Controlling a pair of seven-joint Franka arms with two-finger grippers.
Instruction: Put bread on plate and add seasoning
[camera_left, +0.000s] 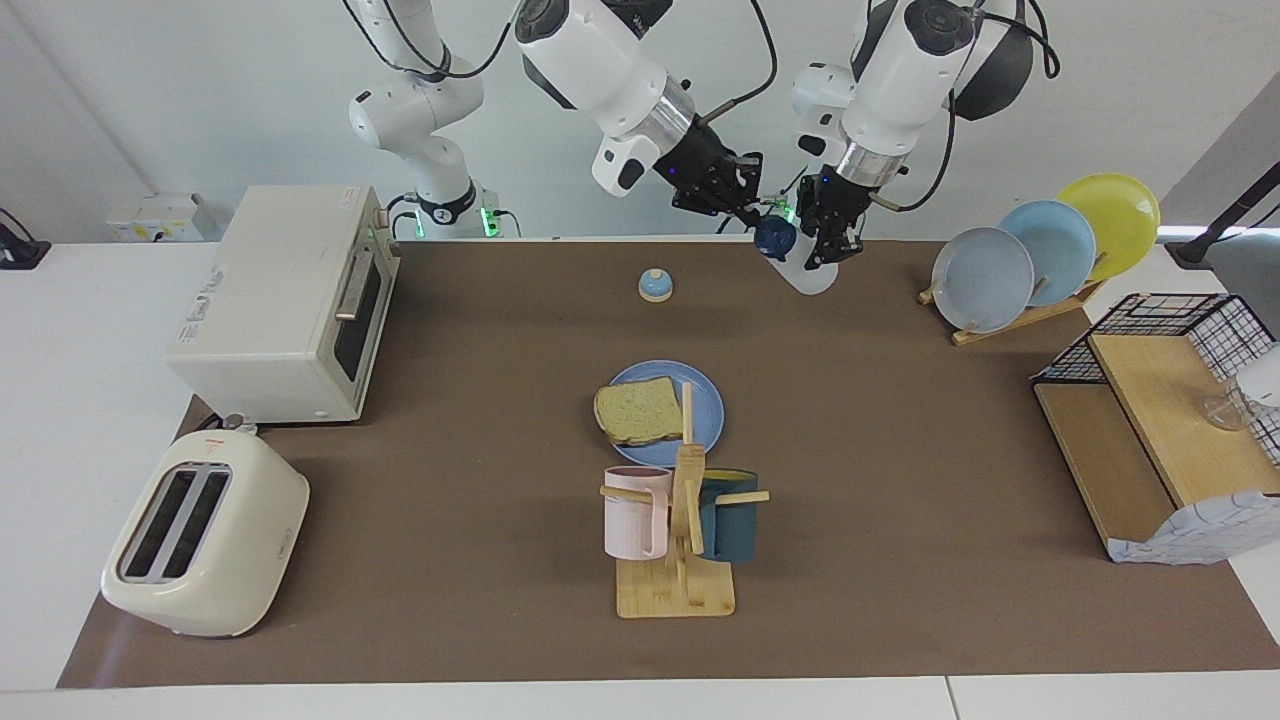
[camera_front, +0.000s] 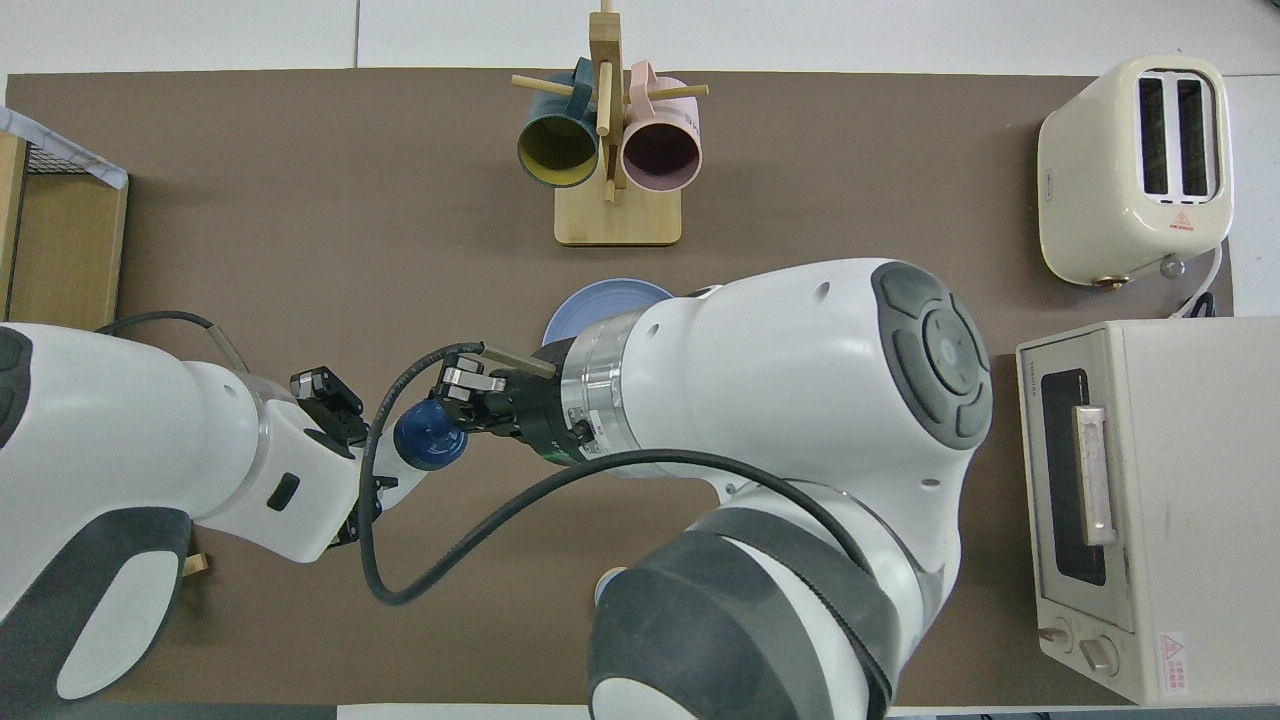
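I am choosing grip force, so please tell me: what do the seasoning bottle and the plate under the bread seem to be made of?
The seasoning bottle: probably soft plastic, a milky translucent body under a glossy dark blue cap.
The plate: an even, matte medium blue with no glare; plastic or glazed ceramic, the look leaves this open.
The bread: a porous, dry tan crumb with a darker crust.

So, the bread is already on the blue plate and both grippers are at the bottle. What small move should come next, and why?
Probably the right gripper should twist or pull the navy cap off. It is shut at the cap, while the left gripper holds the seasoning bottle tilted in the air. The bread lies unseasoned on the plate.
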